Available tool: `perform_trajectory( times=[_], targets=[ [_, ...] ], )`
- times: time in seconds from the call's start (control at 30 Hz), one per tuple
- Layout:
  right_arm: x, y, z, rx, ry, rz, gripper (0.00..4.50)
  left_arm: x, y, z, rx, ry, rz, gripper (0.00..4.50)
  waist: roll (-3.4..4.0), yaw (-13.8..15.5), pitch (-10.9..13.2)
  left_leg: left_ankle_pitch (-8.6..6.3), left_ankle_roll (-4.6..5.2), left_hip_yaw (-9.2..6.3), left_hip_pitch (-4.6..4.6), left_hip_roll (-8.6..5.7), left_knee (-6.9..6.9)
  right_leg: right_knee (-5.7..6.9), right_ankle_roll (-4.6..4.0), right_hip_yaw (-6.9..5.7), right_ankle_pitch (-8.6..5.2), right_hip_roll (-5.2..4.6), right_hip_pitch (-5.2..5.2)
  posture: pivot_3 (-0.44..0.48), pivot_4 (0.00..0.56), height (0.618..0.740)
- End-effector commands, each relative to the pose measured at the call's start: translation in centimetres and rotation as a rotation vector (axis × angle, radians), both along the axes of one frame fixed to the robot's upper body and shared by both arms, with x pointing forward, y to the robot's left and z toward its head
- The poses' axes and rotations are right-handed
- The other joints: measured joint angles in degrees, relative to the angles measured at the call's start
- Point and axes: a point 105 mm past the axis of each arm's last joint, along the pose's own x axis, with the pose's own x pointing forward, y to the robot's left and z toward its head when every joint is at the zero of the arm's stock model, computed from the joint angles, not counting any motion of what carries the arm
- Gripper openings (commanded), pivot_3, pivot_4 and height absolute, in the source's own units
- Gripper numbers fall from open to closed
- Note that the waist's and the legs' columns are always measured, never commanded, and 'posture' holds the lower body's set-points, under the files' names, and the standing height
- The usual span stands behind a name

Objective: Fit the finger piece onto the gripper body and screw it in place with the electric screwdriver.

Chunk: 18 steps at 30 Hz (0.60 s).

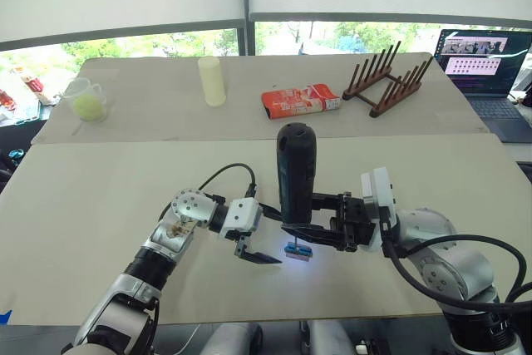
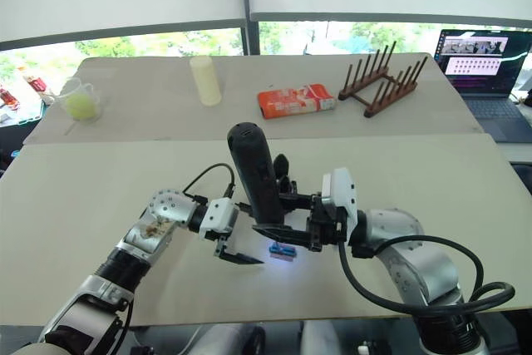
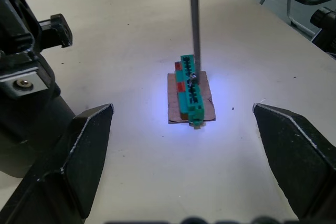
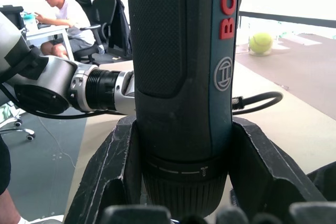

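Two head cameras look forward and down across the table (image 1: 100, 205) toward its far edge, sharing nearly one scene. The left wrist camera stares close at the green block (image 3: 190, 90); the right wrist camera sits hard against the electric screwdriver (image 4: 181, 77).

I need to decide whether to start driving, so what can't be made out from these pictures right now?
- Whether the thin metal bit is seated in a screw: in the left wrist view its tip meets the small green-and-brown block, too small to tell.
- Lower end of the long thick black electric screwdriver: hidden by the right gripper in the eye views.
- Its top: cut off by the right wrist view's edge.
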Motion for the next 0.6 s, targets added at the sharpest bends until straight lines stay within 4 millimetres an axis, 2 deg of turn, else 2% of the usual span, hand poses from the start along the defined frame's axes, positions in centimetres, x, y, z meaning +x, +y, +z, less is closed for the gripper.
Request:
perform_trajectory(
  times=[0.03, 0.6],
  targets=[
    [-0.73, 0.27, 1.19, 0.026, -0.05, 0.029, 1.9, 0.18, -0.21, 0.63, -0.011, -0.034, -0.009, 4.5, 0.0, 0.0, 0.0, 0.0, 0.0, 0.0, 0.0, 0.0, 0.0, 0.0, 0.0, -0.01, 0.0, 0.0, 0.0, 0.0, 0.15, 0.74],
    [-0.93, 0.34, 0.57, 0.011, -0.031, 0.029, 1.9, 0.37, -0.45, 0.98, -0.018, -0.046, -0.005, 4.5, 0.0, 0.0, 0.0, 0.0, 0.0, 0.0, 0.0, 0.0, 0.01, 0.0, 0.0, -0.01, 0.0, 0.0, 0.0, 0.0, 0.15, 0.74]
  ],
)
